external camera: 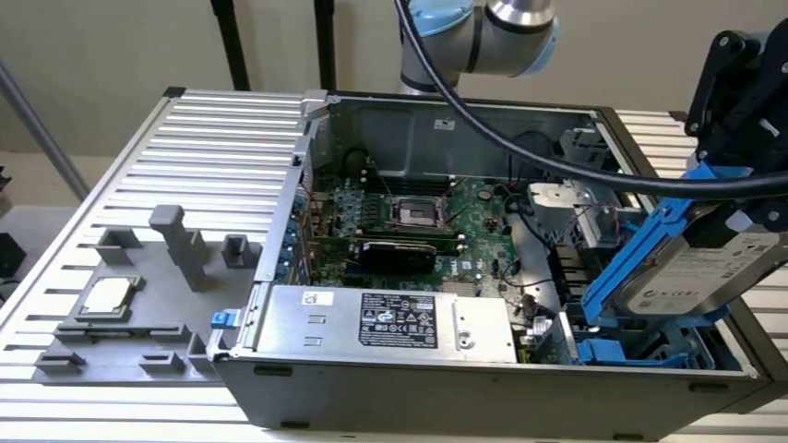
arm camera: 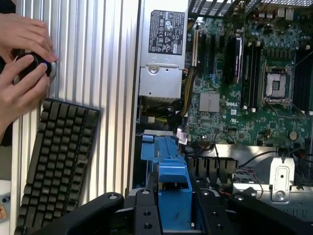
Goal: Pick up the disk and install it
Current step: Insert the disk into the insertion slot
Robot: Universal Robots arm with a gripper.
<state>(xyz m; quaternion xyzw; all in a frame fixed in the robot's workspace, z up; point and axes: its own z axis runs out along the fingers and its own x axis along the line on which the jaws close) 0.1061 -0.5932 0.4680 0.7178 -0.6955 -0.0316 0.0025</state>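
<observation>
Over PC case (external camera: 493, 392): tool (arm camera: 172, 218) grips disk (external camera: 696, 268).

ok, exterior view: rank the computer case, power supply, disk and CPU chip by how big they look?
1. computer case
2. power supply
3. disk, which is raised, probably nearer the camera and partly covered, so its place against the power supply is unsure
4. chip, clearly the smallest

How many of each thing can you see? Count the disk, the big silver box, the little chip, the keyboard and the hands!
disk: 1
silver box: 1
chip: 1
keyboard: 1
hands: 2
Total: 6
</observation>
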